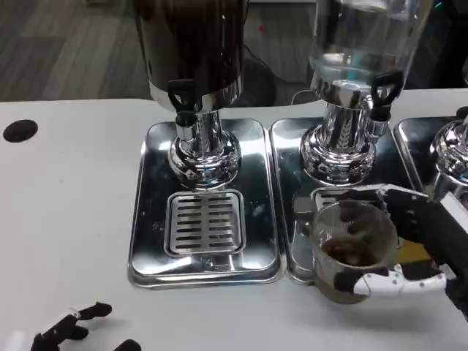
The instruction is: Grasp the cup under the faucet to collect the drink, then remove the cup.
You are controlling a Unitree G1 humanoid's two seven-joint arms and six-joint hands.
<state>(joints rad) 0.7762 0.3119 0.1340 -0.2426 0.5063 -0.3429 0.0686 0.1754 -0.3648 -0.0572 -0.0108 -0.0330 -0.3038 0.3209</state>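
Note:
A clear cup (353, 247) with dark drink in its bottom is gripped by my right hand (417, 245), fingers wrapped round its far and near sides. It is held in the air over the front edge of the middle steel tray (292, 219), in front of the clear dispenser's black faucet (383, 91), not beneath it. My left hand (73, 329) lies low at the front left of the table, its fingers apart and holding nothing.
A dark dispenser (191, 44) with a black faucet (181, 97) stands on the left steel tray (146, 219) with a slotted drip grate (205, 221). A third dispenser base (453, 150) stands at the right edge. A black round mark (20, 130) lies at far left.

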